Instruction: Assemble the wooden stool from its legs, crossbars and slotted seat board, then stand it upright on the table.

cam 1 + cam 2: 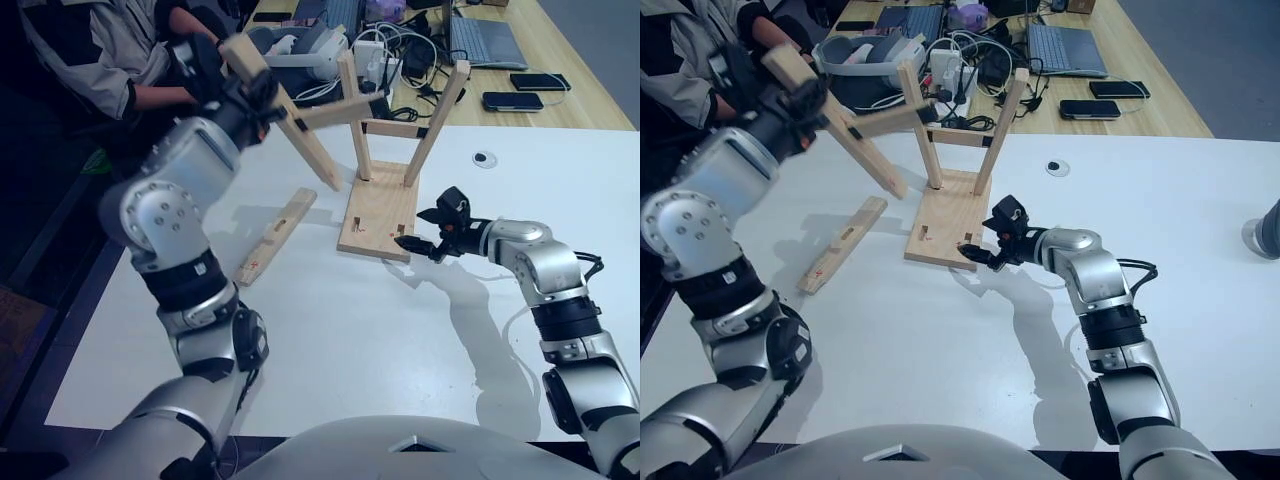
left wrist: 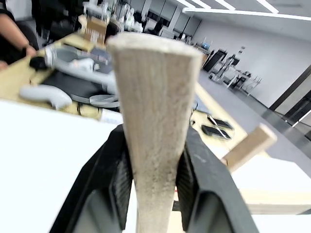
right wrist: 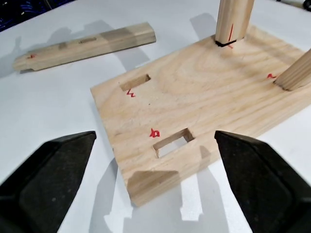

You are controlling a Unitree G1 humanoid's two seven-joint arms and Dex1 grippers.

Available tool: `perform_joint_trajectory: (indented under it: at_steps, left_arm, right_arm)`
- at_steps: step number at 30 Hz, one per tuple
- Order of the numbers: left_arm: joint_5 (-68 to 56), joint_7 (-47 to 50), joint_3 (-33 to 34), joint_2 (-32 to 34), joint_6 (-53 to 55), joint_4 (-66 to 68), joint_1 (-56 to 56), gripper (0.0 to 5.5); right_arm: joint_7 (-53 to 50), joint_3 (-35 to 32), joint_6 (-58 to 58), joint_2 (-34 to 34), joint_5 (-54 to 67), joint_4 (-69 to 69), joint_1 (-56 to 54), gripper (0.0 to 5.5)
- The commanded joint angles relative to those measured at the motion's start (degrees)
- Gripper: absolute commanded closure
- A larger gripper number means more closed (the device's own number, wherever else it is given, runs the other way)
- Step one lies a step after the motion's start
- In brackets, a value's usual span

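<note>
Seat board [image 1: 378,222] lies flat on the white desk [image 1: 340,340]; two legs [image 1: 357,120] stand in its far slots, joined by a crossbar [image 1: 392,128]; two near slots [image 3: 170,142] are empty; left claw [image 1: 243,92] is clamped on a third leg [image 1: 305,140], raised and slanted, lower end above the board's left edge; a second crossbar [image 1: 335,108] sticks out from it; fourth leg [image 1: 275,238] lies loose on the desk left of the board; right claw [image 1: 413,228] is spread wide at the board's near right corner, contact unclear.
</note>
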Motion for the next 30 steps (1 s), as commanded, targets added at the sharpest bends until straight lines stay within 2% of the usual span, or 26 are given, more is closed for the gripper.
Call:
perform_joint_trajectory:
  at_steps: [1, 8, 18, 30]
  left_arm:
    - [-0.72, 3.13, 0.07, -4.12, 1.52, -5.73, 3.99, 4.47]
    - [0.89, 3.89, -0.73, -6.65, -0.35, -7.96, 9.19, 4.47]
    - [1.81, 3.98, -2.27, -11.37, -5.67, -4.96, 11.64, 4.47]
    - [6.35, 1.52, -6.88, -9.78, -10.34, -5.52, 14.84, 4.47]
  right_arm:
    - [-3.13, -2.9, 4.12, -0.89, 1.56, -4.95, 1.86, 0.96]
    - [-8.77, -5.98, 6.63, -0.22, 2.12, -6.79, 2.42, 0.96]
    - [-15.31, -5.97, 6.27, 0.4, 0.13, -3.03, -0.01, 0.96]
    - [-15.84, -5.5, 8.15, 0.78, 2.04, -7.07, -0.59, 0.96]
